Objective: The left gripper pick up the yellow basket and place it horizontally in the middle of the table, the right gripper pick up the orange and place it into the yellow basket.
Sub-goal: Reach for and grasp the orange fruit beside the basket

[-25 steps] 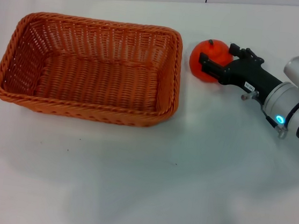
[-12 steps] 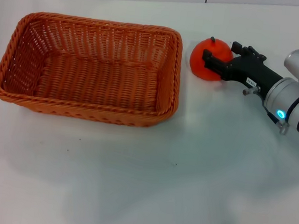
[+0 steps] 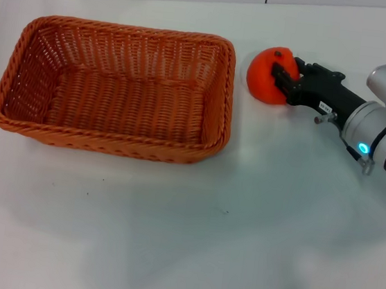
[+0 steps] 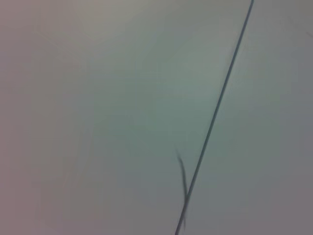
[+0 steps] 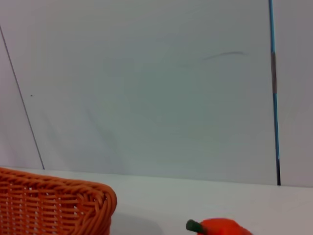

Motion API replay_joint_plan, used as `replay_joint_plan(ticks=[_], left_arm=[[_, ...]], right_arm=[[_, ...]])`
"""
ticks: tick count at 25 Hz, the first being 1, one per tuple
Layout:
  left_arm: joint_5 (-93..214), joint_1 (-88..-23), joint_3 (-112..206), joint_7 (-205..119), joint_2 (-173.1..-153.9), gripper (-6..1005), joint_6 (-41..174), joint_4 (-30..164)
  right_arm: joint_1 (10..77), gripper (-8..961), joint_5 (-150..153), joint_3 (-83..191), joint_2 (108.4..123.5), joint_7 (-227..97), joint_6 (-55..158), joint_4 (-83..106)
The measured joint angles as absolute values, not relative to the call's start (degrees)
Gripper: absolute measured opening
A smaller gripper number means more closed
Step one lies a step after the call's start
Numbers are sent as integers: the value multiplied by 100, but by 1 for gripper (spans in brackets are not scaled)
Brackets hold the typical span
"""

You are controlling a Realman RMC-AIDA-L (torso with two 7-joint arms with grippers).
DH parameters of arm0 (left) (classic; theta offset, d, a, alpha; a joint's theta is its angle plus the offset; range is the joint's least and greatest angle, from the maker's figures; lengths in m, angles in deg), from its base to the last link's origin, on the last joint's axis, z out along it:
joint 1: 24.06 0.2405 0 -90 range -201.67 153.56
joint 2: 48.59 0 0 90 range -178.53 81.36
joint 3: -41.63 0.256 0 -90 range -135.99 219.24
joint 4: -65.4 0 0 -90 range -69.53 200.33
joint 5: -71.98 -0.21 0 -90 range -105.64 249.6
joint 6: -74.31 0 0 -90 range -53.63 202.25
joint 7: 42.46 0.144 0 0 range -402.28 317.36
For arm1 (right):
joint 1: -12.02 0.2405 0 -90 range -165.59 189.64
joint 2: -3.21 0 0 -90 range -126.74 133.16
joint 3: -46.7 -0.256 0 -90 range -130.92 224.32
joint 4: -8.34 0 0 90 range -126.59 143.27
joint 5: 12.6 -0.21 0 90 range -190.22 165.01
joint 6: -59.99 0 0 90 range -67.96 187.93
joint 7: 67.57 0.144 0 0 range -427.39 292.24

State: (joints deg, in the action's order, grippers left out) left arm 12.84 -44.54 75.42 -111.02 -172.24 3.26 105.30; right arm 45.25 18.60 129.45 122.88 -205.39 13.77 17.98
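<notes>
The yellow basket [image 3: 116,87], an orange-brown wicker one, lies lengthwise on the white table [image 3: 202,243], left of centre and empty. Just beyond its right end sits the orange [image 3: 265,76] on the table. My right gripper [image 3: 282,71] reaches in from the right, its black fingers [image 3: 283,79] pressed against the orange's right side, closing on it. In the right wrist view, a basket corner [image 5: 58,205] and the top of the orange [image 5: 221,228] with its green stem show low down. My left gripper is out of view; its wrist view shows only a wall.
A pale wall with thin vertical seams [image 5: 274,98] stands behind the table. Bare tabletop stretches in front of the basket and under my right arm [image 3: 383,131].
My right gripper has stayed nearly in place at the orange and its fingers have closed in on it. The orange has tipped a little. The basket has not moved.
</notes>
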Motion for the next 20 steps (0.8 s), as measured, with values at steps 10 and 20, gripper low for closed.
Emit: replay_joint_plan(ticks=[10,20], left_arm=[[1283,-4453,7592,-11107,-17224,917,321,10530],[1283,-4444,7600,-11119,-17217,917,354,10418]], right_arm=[[4451,305,1851,12935,12283,-20524,1323,1855],[4066,228,1807,12500,12283,-20489,409,2416]])
